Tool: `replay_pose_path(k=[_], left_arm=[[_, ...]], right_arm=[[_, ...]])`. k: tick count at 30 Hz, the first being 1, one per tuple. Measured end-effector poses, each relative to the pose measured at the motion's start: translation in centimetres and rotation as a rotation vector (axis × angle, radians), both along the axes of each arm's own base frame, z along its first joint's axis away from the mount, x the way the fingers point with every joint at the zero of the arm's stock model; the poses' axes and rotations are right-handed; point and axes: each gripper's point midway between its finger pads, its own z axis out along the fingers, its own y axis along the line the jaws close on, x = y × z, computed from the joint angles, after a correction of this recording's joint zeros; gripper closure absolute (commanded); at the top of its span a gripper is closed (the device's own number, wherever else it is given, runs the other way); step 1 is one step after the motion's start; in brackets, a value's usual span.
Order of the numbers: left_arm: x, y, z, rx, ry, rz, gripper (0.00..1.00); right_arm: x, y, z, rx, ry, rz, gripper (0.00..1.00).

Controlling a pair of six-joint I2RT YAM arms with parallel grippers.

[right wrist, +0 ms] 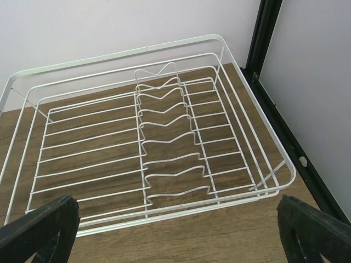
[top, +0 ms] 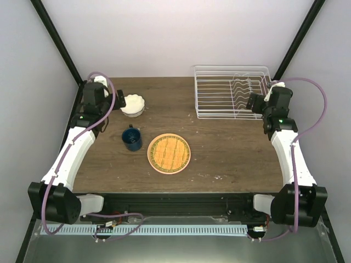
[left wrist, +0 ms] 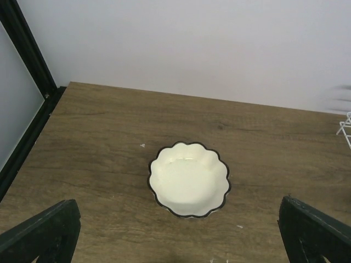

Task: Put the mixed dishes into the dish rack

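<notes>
Plain white walls and black corner posts enclose a dark wood-grain table (top: 230, 148). Items noted on it:

Dish rack (top: 230, 68): white wire basket at the upper right of the overhead view. A row of upright plate dividers (right wrist: 164, 137) runs along it.

Small white scallop-edged bowl (left wrist: 189, 179): upright, with a dark line round its rim, at the upper left of the overhead view, well apart from the rack.

Dark blue mug (top: 131, 138): upright, below the bowl and left of centre, its handle toward the top of the frame.

Orange plate (top: 169, 152): flat at mid-table, just right of the mug, lying on the pink plate (top: 169, 173), of which only the rim shows.

Left gripper (left wrist: 178, 211): jaws spread wide, nothing held. It hovers just left of the bowl in the overhead view. From the wrist, the bowl lies between the two black fingers (left wrist: 44, 233) and a little beyond them.

Right gripper (right wrist: 176, 207): jaws spread wide, nothing held. It sits at the rack's right-hand end. It does not touch the wire.
</notes>
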Motion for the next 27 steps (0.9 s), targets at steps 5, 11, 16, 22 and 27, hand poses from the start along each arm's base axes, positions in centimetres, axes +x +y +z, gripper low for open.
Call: replay_pose_path(k=[5,11,16,22,27], left_arm=[[-0.2,0.0,-0.3,0.010,0.003,-0.004,0.00],[-1.3,-0.5,0.6,0.036,-0.024,-0.065,0.00],[-1.8,-1.1,1.3,0.059,-0.045,-0.110,0.00],[-1.0,-1.3,0.3,0.080,-0.012,-0.122,0.00],[-0.3,-1.3,-0.3,0.083,0.010,-0.115,0.00]], right_arm=[[0.4,0.1,-0.9,0.004,0.025,0.005,0.00],[2.9,0.0,-2.8,0.021,0.144,0.009,0.00],[4.7,-0.1,-3.3,0.041,0.214,0.009,0.00],[5.4,0.7,-4.1,0.059,0.247,0.060,0.00],[9.4,0.5,-6.3,0.058,0.339,0.078,0.00]])
